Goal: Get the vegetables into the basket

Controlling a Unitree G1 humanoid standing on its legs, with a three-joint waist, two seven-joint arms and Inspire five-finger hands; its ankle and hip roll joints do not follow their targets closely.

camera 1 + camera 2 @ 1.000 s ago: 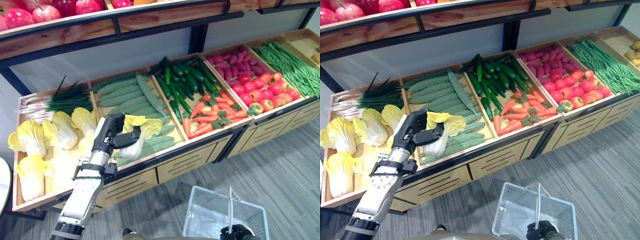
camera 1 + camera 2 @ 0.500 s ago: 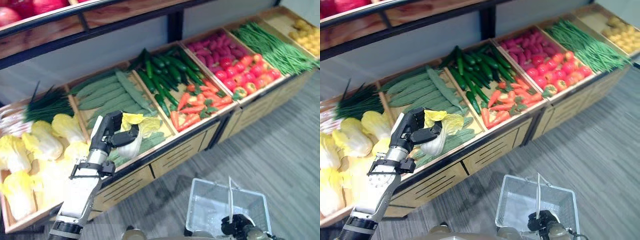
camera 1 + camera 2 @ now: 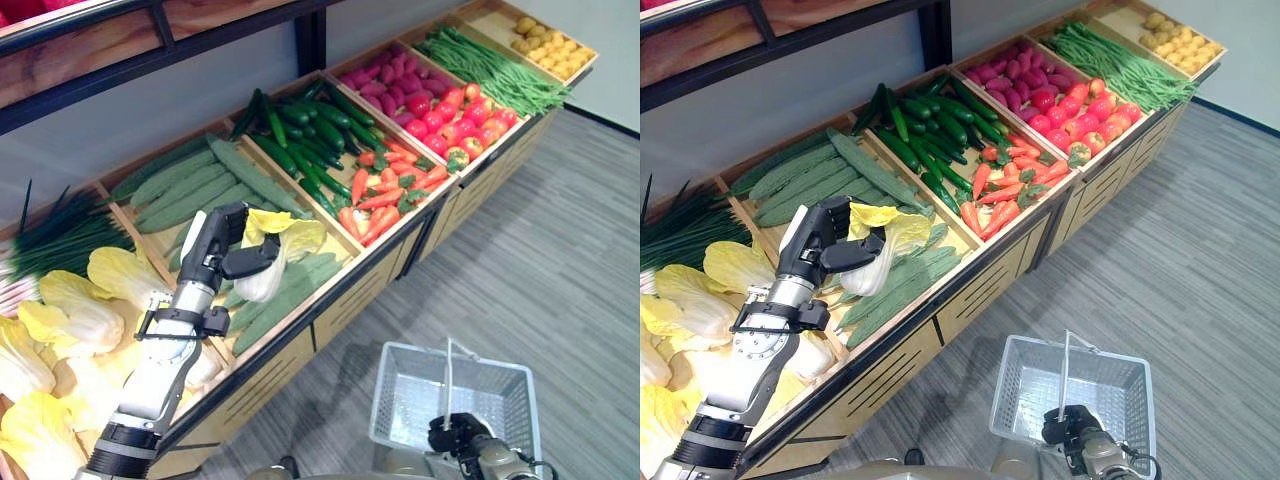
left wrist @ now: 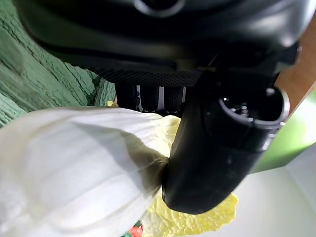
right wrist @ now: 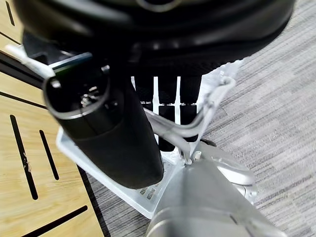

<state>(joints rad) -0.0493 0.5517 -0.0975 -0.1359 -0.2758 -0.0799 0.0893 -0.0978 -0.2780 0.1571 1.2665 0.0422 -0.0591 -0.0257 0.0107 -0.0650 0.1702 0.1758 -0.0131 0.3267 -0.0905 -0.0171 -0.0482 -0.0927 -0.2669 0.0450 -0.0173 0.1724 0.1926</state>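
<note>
From my left wrist camera I see my dark left hand (image 4: 217,148) with its thick black thumb pressed into the pale white ribbed stalk of a leafy cabbage (image 4: 74,168), fingers closing behind it. Frilly yellow leaves (image 4: 197,219) hang at five o'clock. Bumpy green gourds (image 4: 44,74) lie at ten o'clock.

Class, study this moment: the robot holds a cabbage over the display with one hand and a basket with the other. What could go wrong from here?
1. The left hand pinches the cabbage near its white stem; its loose leaves could tear or it could slip onto the cucumbers.
2. The basket hangs low from the right hand, well away from the cabbage, so a drop during the carry might miss it.
</note>
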